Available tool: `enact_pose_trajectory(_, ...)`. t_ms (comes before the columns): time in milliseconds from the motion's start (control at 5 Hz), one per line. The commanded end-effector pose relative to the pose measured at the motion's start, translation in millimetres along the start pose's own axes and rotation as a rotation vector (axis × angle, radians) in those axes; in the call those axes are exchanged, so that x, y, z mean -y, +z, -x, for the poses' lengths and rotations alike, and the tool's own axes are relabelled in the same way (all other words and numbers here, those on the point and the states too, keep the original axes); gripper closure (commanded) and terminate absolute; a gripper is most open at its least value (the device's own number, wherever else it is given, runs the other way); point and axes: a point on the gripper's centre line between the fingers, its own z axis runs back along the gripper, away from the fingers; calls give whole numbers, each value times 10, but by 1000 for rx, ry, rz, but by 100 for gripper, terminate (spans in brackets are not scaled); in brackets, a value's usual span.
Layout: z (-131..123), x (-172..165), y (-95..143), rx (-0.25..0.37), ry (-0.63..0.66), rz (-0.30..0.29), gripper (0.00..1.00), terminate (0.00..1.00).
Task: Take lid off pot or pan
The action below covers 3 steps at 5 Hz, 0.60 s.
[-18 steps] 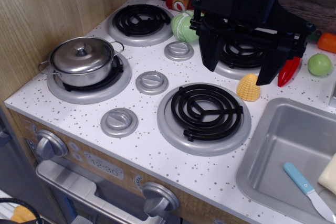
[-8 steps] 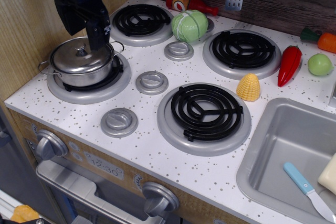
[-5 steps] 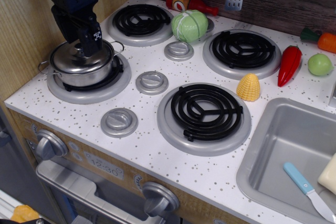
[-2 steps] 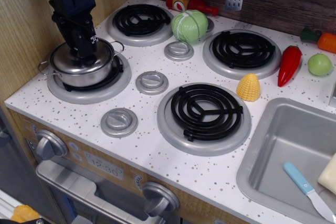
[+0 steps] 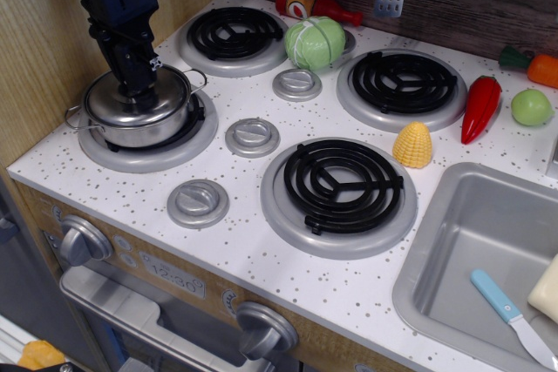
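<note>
The small steel pot point(image 5: 139, 124) with wire loop handles sits on the front-left burner point(image 5: 148, 147). Its domed steel lid point(image 5: 131, 102) is on it. My black gripper point(image 5: 137, 89) comes straight down from above onto the middle of the lid, where the knob is, and hides the knob. The fingers look closed narrowly around it, but the grip itself is hidden.
A green cabbage point(image 5: 315, 43), corn point(image 5: 413, 145), red pepper point(image 5: 481, 108) and green apple point(image 5: 532, 107) lie around the other burners. Grey knob discs point(image 5: 253, 137) sit between burners. The sink point(image 5: 488, 250) at right holds a blue knife point(image 5: 513, 317). A wooden wall point(image 5: 52, 32) stands at left.
The gripper crossed from the back right to the pot, came down onto the lid's centre and narrowed its fingers. In the last moment the pot shifted slightly.
</note>
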Motion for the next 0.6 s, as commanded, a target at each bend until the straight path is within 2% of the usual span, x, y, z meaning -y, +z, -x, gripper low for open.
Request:
enact_pose_trajectory(0,-143,36,452,27,-33,-99,100,0)
enact_pose_trajectory(200,-180,220,707,1,-8,-152,100,0)
enact_pose_trajectory(400,-238,370,851,-15,1,-133,100,0)
